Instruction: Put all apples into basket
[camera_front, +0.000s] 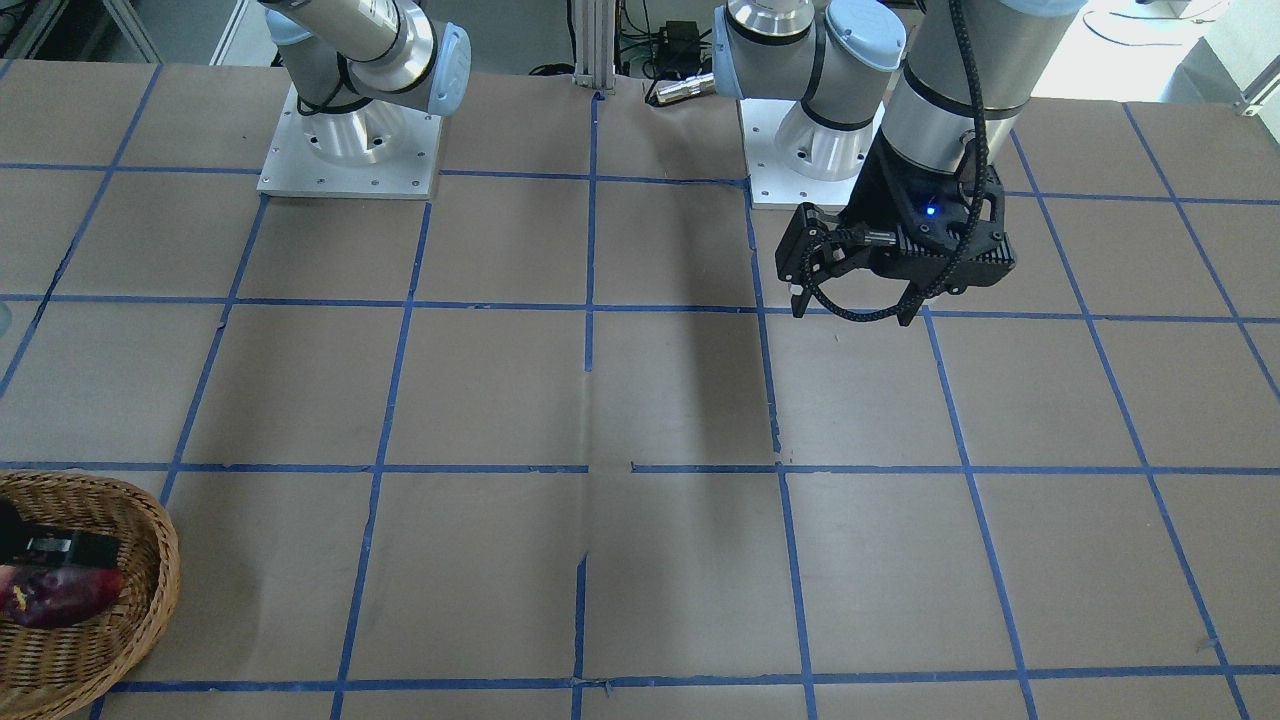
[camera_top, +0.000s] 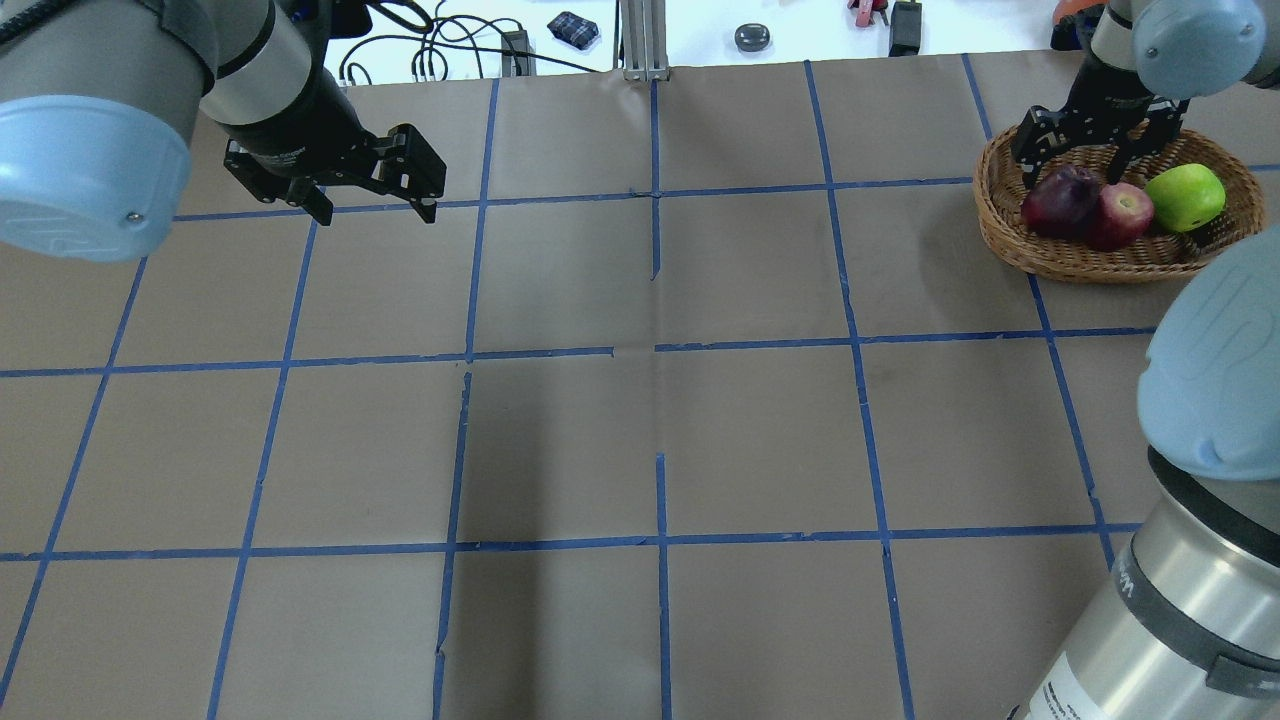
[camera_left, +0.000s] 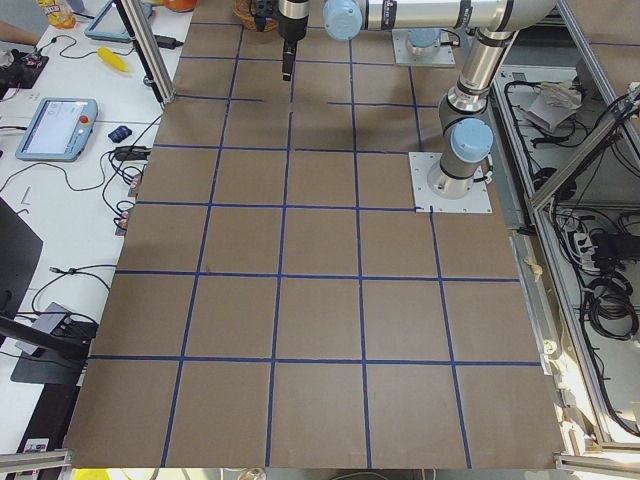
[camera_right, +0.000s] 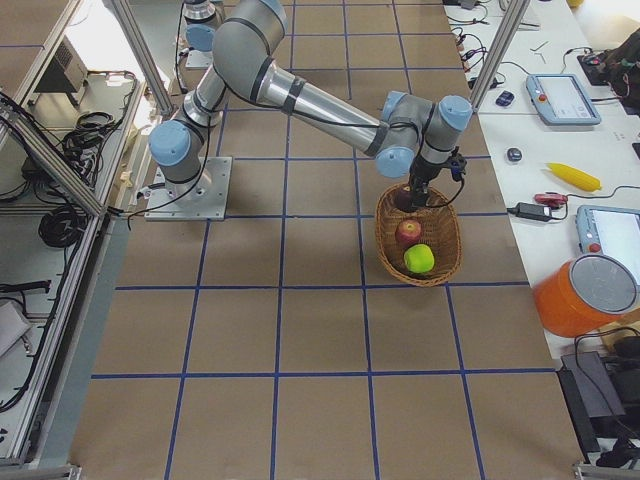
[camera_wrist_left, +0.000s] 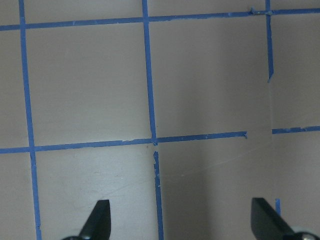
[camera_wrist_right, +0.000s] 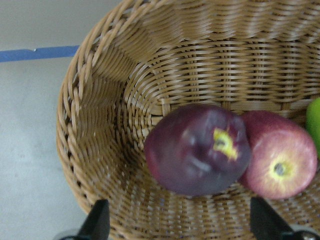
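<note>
Over the bare-papered worktop (camera_top: 640, 450), the left end effector (camera_top: 377, 213) hangs with fingers spread, holding nothing. Farther off, the basket (camera_top: 1000, 240) holds the maroon apple (camera_top: 1060, 200), red apple (camera_top: 1122, 215) and green apple (camera_top: 1185, 197) side by side. Above them hovers the right end effector (camera_top: 1078, 160), fingers apart, gripping none. All three are in, so the task looks finished.

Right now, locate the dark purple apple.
The purple apple lies in the basket at the overhead view's far right, beside the red apple, under the right gripper.
</note>
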